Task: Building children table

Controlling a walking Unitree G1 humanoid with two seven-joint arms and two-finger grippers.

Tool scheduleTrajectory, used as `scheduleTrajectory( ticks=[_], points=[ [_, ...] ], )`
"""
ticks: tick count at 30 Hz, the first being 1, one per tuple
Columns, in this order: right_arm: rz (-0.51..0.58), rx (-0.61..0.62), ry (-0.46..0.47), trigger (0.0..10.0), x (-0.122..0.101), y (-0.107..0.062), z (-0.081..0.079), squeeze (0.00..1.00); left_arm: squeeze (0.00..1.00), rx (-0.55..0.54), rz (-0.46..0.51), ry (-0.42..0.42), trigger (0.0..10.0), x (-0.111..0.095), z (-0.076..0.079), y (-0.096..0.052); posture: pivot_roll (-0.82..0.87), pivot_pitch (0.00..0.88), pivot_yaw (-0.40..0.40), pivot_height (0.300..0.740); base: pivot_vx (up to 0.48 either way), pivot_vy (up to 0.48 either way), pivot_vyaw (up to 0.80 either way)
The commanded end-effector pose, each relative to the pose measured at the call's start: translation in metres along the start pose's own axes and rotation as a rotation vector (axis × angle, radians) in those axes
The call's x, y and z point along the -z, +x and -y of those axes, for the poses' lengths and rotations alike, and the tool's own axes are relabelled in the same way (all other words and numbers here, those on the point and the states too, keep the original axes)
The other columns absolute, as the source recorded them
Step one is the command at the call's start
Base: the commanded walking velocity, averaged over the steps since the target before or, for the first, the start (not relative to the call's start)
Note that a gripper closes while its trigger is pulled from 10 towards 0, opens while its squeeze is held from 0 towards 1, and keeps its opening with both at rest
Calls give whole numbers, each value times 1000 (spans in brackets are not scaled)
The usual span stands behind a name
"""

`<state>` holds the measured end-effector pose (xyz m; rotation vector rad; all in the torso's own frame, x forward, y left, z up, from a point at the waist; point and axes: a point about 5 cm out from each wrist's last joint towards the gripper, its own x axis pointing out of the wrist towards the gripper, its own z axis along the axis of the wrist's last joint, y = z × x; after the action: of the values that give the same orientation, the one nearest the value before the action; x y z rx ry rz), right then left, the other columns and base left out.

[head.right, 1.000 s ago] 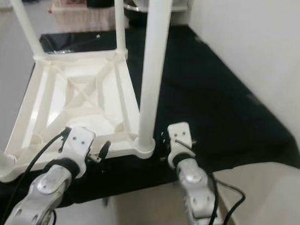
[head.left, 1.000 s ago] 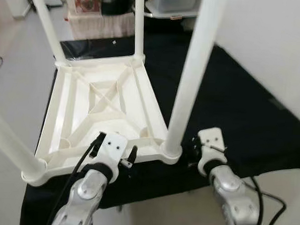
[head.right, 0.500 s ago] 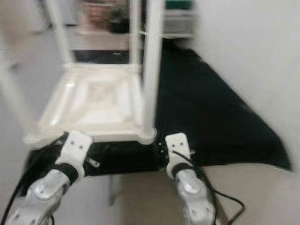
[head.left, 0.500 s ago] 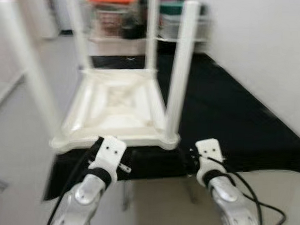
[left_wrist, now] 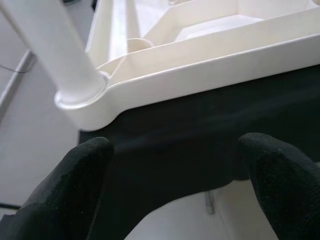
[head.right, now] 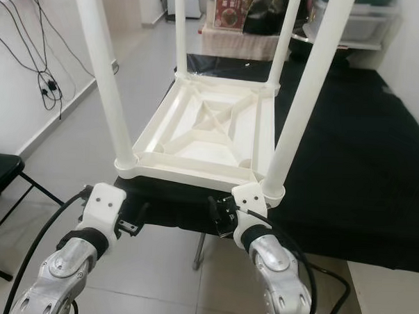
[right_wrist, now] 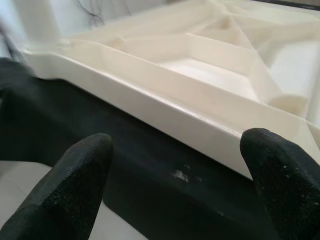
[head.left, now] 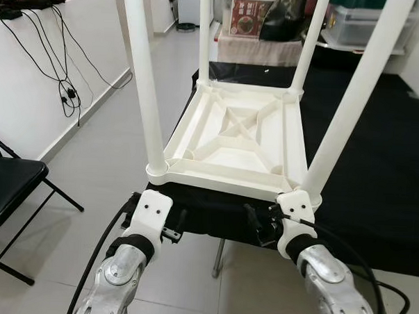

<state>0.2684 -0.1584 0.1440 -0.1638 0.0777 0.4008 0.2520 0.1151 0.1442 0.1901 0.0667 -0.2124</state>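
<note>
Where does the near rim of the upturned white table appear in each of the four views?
Left eye view: the rim runs between the two front legs, low in the centre.
Right eye view: the rim sits just below centre.
Left wrist view: the rim lies beyond the open fingers, joining a leg.
Right wrist view: the rim slants beyond the open fingers.
Shared landmark: the black cloth under the rim.

Upturned table (head.left: 238,137) on black-draped (cloth) bench (head.left: 376,157).

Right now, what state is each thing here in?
Table: upside down on the black cloth, four legs fitted, pointing up.
Left gripper: open, empty, just short of the table's near edge.
Right gripper: open, empty, by the near corner.
Folding chair: unfolded, on the floor.
</note>
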Motion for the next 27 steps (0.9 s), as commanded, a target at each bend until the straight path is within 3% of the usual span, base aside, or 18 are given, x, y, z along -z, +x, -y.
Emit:
scheduleTrajectory(
  ticks=[1,5,9,11,14,15,17,19,21,24,25,27],
  points=[
    [54,-98,15,10000,-10,-4,-5,0,0,22,7,1,10000,0,-2,1,-39,96,0,740,0,0,0],
    [133,-211,-32,10000,-36,-8,-5,0,0,95,73,-13,10000,-13,-1,7,-42,93,3,740,0,0,0],
    [190,-233,-39,10000,-53,-6,-6,0,0,123,104,-26,10000,-19,-1,11,-39,93,3,740,0,0,0],
    [299,-251,-34,10000,-82,-6,-8,0,0,156,135,-39,10000,-25,0,14,-43,92,7,740,0,0,0],
    [354,-254,-36,10000,-97,-7,-8,0,0,167,148,-44,10000,-27,0,15,-44,92,7,740,0,0,0],
    [404,-237,-53,10000,-110,-7,-6,0,0,178,155,-49,10000,-29,0,16,-46,92,8,740,0,0,0],
    [555,-91,-120,10000,-150,-10,4,0,0,184,162,-59,10000,-29,-2,19,-56,94,13,740,0,0,0],
    [555,-91,-120,10000,-150,-10,4,0,0,184,162,-59,10000,-29,-2,19,-56,94,13,740,0,0,0],
    [662,65,-190,10000,-178,-17,13,0,0,169,161,-69,10000,-28,-7,22,-59,94,15,740,0,0,0],
    [693,135,-233,10000,-187,-19,16,0,0,157,161,-73,10000,-28,-10,23,-60,94,15,740,0,0,0],
    [715,246,-306,10000,-198,-23,23,0,0,143,163,-78,10000,-28,-14,25,-62,93,15,740,0,0,0],
    [716,288,-335,10000,-201,-25,26,0,0,141,164,-80,10000,-28,-15,26,-62,93,15,740,0,0,0]
  ],
)
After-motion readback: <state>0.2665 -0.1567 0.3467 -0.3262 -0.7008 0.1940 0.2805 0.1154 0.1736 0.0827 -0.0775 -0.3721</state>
